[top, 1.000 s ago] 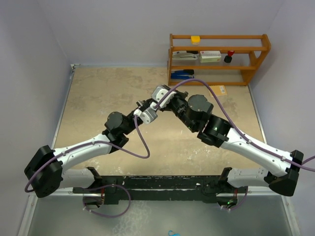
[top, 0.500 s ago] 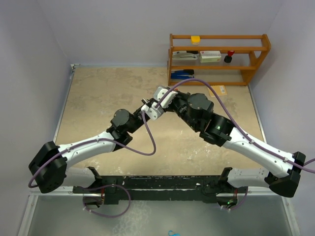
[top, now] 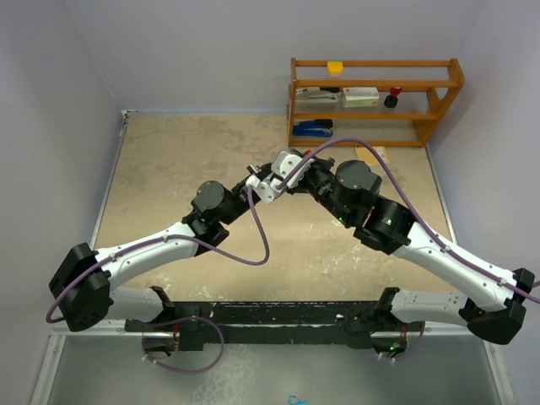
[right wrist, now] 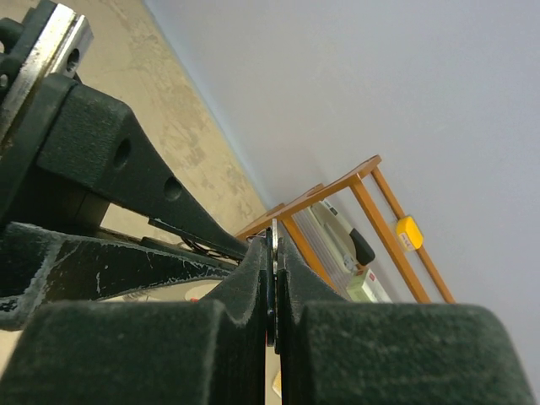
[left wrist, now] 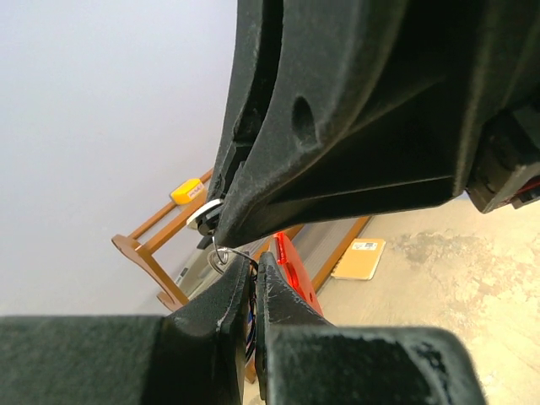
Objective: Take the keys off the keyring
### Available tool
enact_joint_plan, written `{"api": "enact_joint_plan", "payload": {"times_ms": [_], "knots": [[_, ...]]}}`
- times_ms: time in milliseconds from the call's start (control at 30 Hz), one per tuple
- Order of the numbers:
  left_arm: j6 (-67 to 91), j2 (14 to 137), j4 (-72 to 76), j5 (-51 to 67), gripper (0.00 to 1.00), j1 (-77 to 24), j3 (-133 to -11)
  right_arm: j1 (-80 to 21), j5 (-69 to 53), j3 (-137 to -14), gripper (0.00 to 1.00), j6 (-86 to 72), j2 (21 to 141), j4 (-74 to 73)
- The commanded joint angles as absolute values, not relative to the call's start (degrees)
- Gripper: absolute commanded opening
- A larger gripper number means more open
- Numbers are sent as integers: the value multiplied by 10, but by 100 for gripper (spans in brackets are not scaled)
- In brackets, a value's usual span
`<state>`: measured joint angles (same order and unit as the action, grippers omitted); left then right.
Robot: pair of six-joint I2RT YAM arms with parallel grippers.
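In the right wrist view my right gripper (right wrist: 272, 243) is shut on the keys (right wrist: 274, 229), thin silver and dark plates seen edge-on between its pads. My left gripper (left wrist: 254, 264) is shut too. A thin wire loop (left wrist: 221, 253) of the keyring runs from its tips up to the right gripper's black fingers (left wrist: 337, 143) just above. The keyring's red strip (left wrist: 291, 270) shows beside the left gripper's right finger. From above, the left gripper (top: 263, 186) and right gripper (top: 295, 169) meet tip to tip above the table's middle, and keys and keyring are hidden beneath them.
A wooden shelf (top: 375, 101) with boxes, a stapler and a yellow block stands at the back right. A tan card (top: 374, 154) lies on the table in front of it. Purple cables loop from both wrists. Walls close in on the left and right.
Both arms have moved together to the right, the left one also a little toward the shelf, still tip to tip. Both grippers stay shut.
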<state>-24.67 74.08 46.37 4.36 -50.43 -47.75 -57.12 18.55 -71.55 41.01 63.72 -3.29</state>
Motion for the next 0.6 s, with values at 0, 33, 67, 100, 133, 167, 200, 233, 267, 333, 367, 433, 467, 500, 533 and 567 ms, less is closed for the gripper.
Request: {"api": "enact_joint_plan", "payload": {"times_ms": [0, 33, 67, 100, 133, 167, 200, 233, 267, 333, 367, 433, 467, 500, 533, 567], "knots": [[-243, 764, 333, 39, 0, -498, -485, -579, 140, -768, 0, 440, 607, 84], [-243, 766, 322, 46, 0, -498, -490, -579, 136, -769, 0, 445, 610, 84], [-245, 767, 312, 53, 0, -498, -495, -579, 132, -768, 0, 451, 610, 85], [-245, 769, 301, 60, 0, -498, -500, -579, 130, -769, 0, 456, 611, 86], [-247, 771, 290, 68, 0, -498, -505, -579, 128, -770, 0, 459, 613, 86], [-249, 774, 278, 76, 0, -498, -509, -579, 126, -771, 0, 464, 614, 86], [-251, 775, 267, 83, 0, -498, -513, -579, 125, -772, 0, 468, 615, 85], [-253, 776, 257, 92, 0, -498, -517, -579, 124, -772, 0, 473, 615, 87], [-254, 776, 248, 100, 0, -498, -519, -579, 124, -773, 0, 477, 615, 89], [-258, 775, 228, 123, 0, -498, -521, -579, 124, -774, 0, 485, 616, 92], [-261, 772, 217, 136, 0, -498, -523, -579, 124, -776, 0, 491, 617, 94], [-271, 765, 189, 164, 0, -498, -524, -579, 127, -776, 0, 499, 617, 98], [-274, 761, 176, 177, 0, -498, -523, -579, 129, -776, 0, 502, 617, 100], [-277, 756, 164, 189, 0, -498, -524, -579, 130, -777, 0, 504, 617, 102], [-279, 751, 153, 196, 0, -498, -524, -579, 131, -775, 0, 507, 617, 103], [-281, 746, 144, 204, 0, -498, -524, -579, 132, -773, 0, 509, 617, 106]]}}
